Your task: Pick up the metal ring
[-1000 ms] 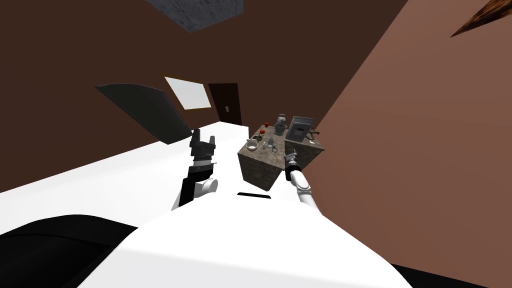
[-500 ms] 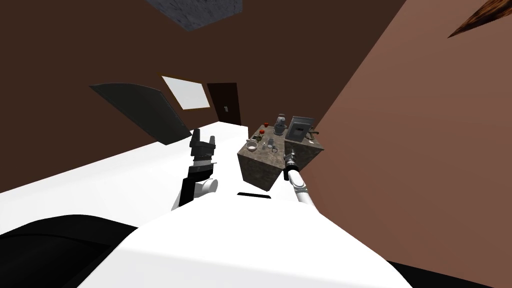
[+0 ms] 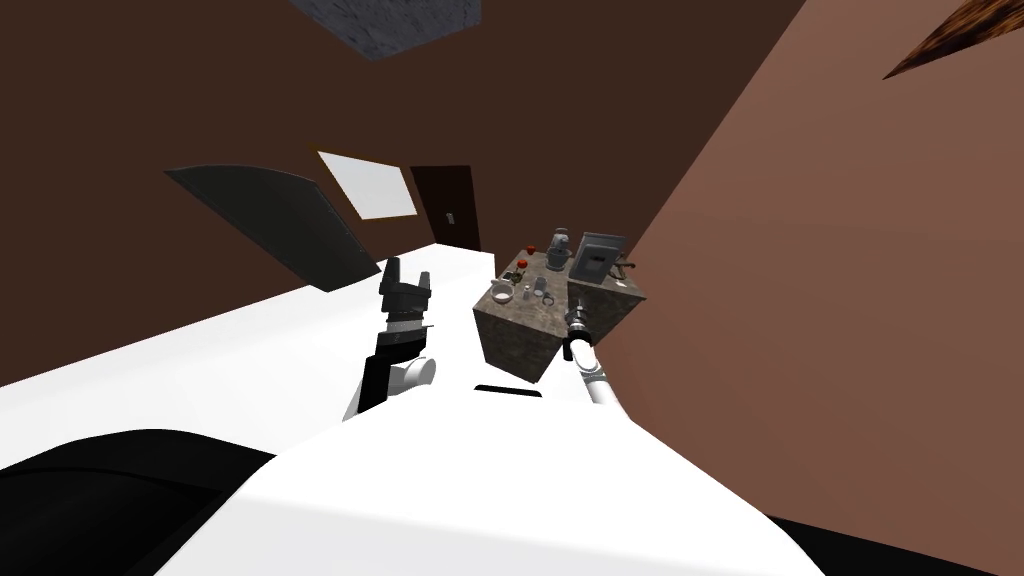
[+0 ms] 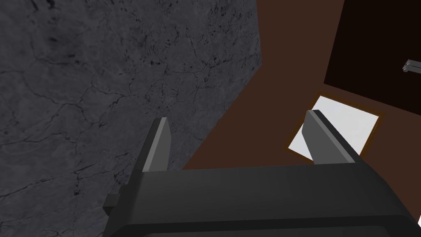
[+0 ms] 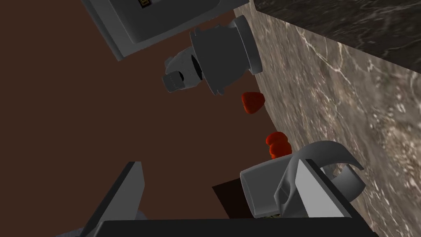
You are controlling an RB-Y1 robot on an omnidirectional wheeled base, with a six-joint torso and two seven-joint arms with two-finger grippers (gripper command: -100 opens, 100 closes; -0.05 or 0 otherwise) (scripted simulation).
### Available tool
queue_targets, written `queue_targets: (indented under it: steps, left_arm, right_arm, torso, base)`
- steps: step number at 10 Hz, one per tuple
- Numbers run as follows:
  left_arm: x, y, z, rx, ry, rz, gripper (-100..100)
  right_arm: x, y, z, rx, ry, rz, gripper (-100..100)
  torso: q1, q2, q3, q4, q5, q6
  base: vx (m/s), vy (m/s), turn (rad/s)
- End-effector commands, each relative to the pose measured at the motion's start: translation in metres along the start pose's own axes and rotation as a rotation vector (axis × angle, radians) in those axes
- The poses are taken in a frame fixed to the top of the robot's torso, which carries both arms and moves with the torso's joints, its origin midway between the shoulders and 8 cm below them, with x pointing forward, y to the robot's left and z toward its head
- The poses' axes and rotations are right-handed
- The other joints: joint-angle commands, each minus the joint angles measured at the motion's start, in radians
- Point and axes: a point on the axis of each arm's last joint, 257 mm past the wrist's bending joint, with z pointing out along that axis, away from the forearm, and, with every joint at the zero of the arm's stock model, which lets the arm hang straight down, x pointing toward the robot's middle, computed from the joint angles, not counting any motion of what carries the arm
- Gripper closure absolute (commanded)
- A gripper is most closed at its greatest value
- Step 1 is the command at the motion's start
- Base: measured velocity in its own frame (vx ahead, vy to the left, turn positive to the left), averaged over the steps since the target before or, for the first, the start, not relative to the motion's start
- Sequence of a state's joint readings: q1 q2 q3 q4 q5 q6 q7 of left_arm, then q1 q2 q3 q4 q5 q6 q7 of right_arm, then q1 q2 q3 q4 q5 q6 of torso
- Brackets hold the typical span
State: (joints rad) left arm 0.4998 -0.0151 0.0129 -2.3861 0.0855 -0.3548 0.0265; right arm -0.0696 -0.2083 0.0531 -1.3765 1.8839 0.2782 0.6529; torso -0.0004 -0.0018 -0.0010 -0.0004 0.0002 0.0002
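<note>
The ring (image 5: 343, 166) is a broad grey band lying on the marbled counter top (image 5: 353, 103), partly behind one finger (image 5: 314, 191) of my right gripper (image 5: 218, 164). That gripper is open with nothing between its fingers, and the ring sits just outside that finger. In the head view the ring (image 3: 549, 299) is a tiny loop on the counter (image 3: 520, 335), and my right gripper (image 3: 577, 318) is at the counter's near right edge. My left gripper (image 3: 408, 270) is raised left of the counter, open (image 4: 236, 117) and empty.
A pale grey cup (image 5: 263, 193) lies beside the ring. Two red items (image 5: 252, 102) (image 5: 278, 145), a grey mixer-like appliance (image 5: 222, 57) and a grey box (image 5: 156, 20) stand further along the counter. A bowl (image 3: 503, 292) sits at its left end. A brown wall (image 3: 850, 300) rises on the right.
My right arm has edged a little to the left at the counter's near edge. The head view has shifted slightly. The left arm has stayed put.
</note>
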Motion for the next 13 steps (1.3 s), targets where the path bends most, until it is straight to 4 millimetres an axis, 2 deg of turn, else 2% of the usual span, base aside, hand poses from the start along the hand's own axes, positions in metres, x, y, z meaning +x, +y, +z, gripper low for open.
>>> queue_targets:
  steps: [1, 2, 3, 4, 9, 13]
  left_arm:
    - [0.0, 0.0, 0.0, 0.0, 0.0, 0.0, 0]
    - [0.0, 0.0, 0.0, 0.0, 0.0, 0.0, 0]
    - [0.0, 0.0, 0.0, 0.0, 0.0, 0.0, 0]
    - [0.0, 0.0, 0.0, 0.0, 0.0, 0.0, 0]
    - [0.0, 0.0, 0.0, 0.0, 0.0, 0.0, 0]
    - [0.0, 0.0, 0.0, 0.0, 0.0, 0.0, 0]
  right_arm:
    - [-0.003, 0.003, 0.001, 0.003, -0.004, -0.051, -100]
    - [-0.006, 0.012, 0.002, -0.004, -0.002, -0.081, -100]
    - [-0.008, 0.011, 0.002, 0.0, -0.008, -0.106, -100]
    - [-0.013, 0.02, 0.003, -0.007, -0.009, -0.136, -100]
    - [-0.032, 0.036, 0.002, -0.012, -0.031, -0.229, -100]
    - [-0.079, 0.07, -0.005, -0.036, -0.071, -0.281, -100]
  torso:
    - [0.0, 0.0, 0.0, 0.0, 0.0, 0.0]
    - [0.0, 0.0, 0.0, 0.0, 0.0, 0.0]
    - [0.0, -0.001, 0.0, 0.0, 0.0, 0.0]
    - [0.0, 0.0, 0.0, 0.0, 0.0, 0.0]
    - [0.0, -0.001, -0.001, 0.0, 0.0, 0.0]
    - [0.0, -0.003, -0.002, -0.001, 0.0, 0.0]
  base:
    - [0.02, 0.0, -0.013]
    - [0.031, -0.003, -0.029]
    - [0.024, 0.0, -0.016]
    - [0.028, -0.003, -0.028]
    - [0.03, -0.006, -0.016]
    - [0.062, -0.012, -0.024]
